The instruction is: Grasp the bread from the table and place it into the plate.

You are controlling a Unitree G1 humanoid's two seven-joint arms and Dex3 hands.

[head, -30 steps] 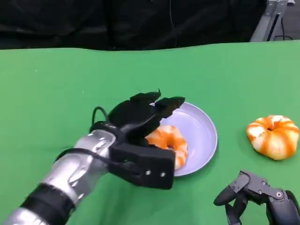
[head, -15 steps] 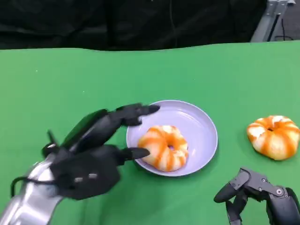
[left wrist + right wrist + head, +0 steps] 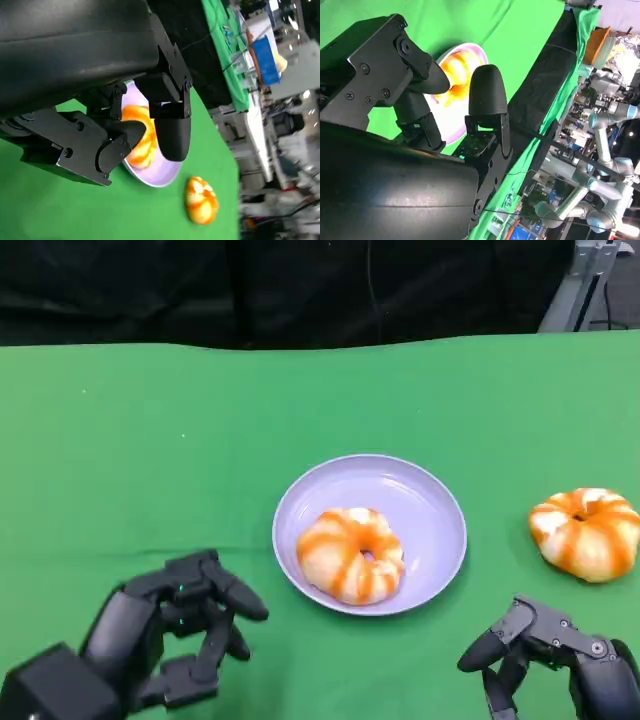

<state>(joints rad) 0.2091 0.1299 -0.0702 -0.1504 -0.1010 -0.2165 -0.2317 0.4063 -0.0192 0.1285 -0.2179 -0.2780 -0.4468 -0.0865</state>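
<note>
Left hand [image 3: 170,635]: held above green table cloth [image 3: 150,440], fingers apart, holding nothing. Ahead and to the right of that hand: round lavender plate [image 3: 430,502], with orange-and-white striped ring-shaped bread [image 3: 350,553] lying inside, apart from the fingers. Right hand [image 3: 545,660]: at near table edge, fingers loosely apart, empty. Second orange-and-white striped bread [image 3: 586,532]: on the cloth just ahead of right hand, well apart from plate, untouched. Left wrist view: plate [image 3: 162,172] and plated bread [image 3: 142,137] beyond the fingers [image 3: 170,130]
</note>
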